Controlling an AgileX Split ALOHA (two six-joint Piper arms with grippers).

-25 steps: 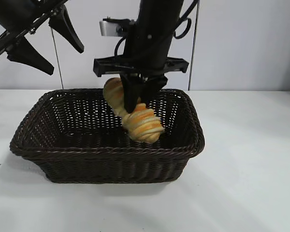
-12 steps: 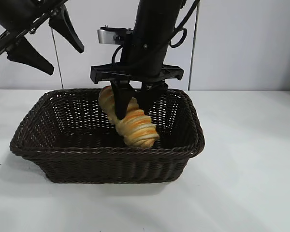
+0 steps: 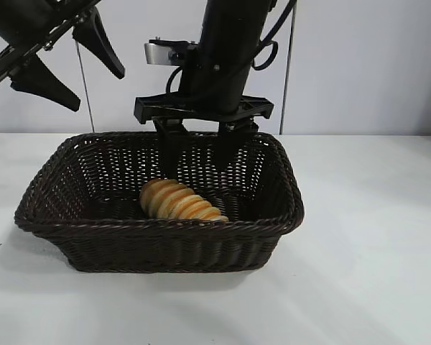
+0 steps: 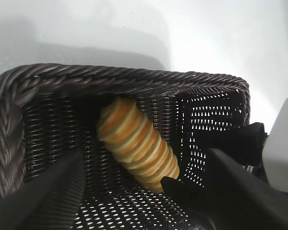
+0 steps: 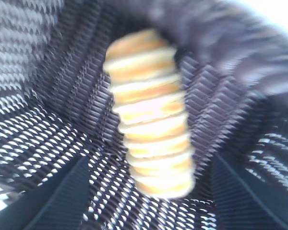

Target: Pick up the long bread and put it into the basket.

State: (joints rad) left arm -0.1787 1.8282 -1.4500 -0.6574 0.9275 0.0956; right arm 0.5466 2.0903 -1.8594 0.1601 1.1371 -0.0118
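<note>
Where bread (image 3: 179, 202) lies, hand (image 3: 199, 152) hovers above.

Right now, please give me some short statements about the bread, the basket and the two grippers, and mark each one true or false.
1. The long bread lies inside the basket. True.
2. The right gripper is shut on the bread. False: its fingers are open, and the bread lies below them on the basket floor.
3. The left gripper is down inside the basket. False: it hangs open, high above the basket's left end.
4. The right gripper is above the basket's inside. True.
5. The basket is tipped on its side. False: it stands upright on the white table.
</note>
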